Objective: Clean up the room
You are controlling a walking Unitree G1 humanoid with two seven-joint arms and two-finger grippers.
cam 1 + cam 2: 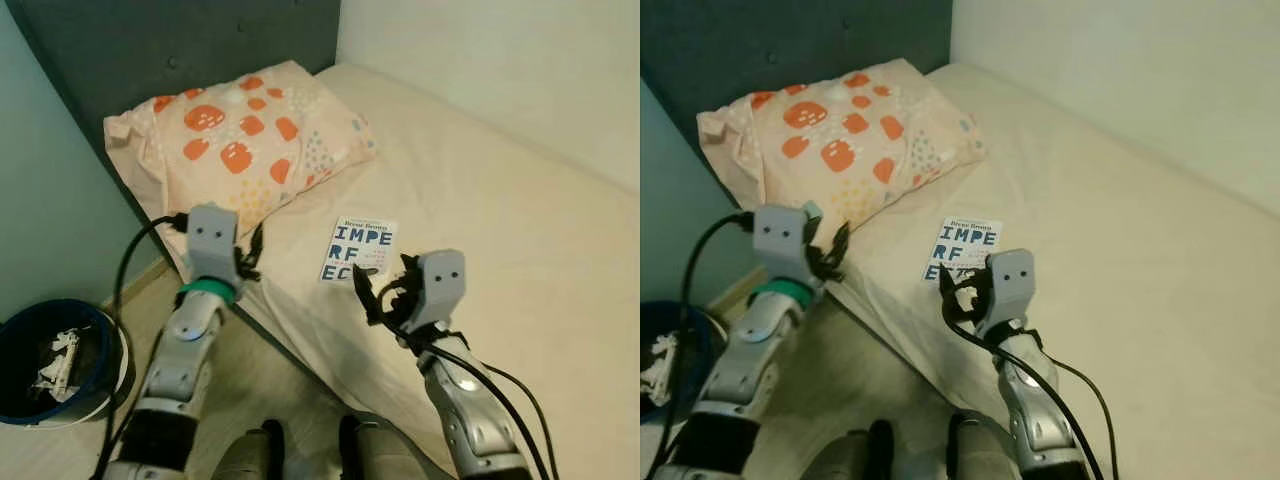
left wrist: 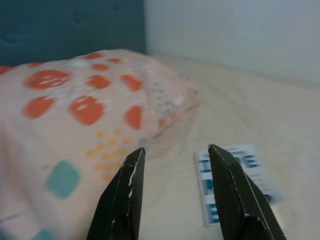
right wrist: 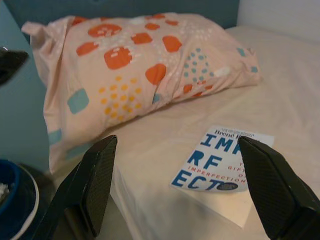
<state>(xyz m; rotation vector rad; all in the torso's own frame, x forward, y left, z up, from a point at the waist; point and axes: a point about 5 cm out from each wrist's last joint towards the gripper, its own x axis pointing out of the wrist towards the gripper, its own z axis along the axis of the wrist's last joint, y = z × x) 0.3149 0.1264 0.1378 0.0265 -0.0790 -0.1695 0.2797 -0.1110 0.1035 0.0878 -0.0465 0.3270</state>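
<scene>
Right of centre in the head view, the right gripper hovered with its fingers spread wide over the bed, just short of the book. Left of centre, the left gripper stood with its fingers parted, gripping nothing, beside the mattress edge below the pillow. The white book with blue lettering lay flat on the cream sheet at centre frame. A blue bin holding scraps sat on the floor at lower left. Beyond the book, the orange-spotted pillow rested against the dark headboard at upper left.
</scene>
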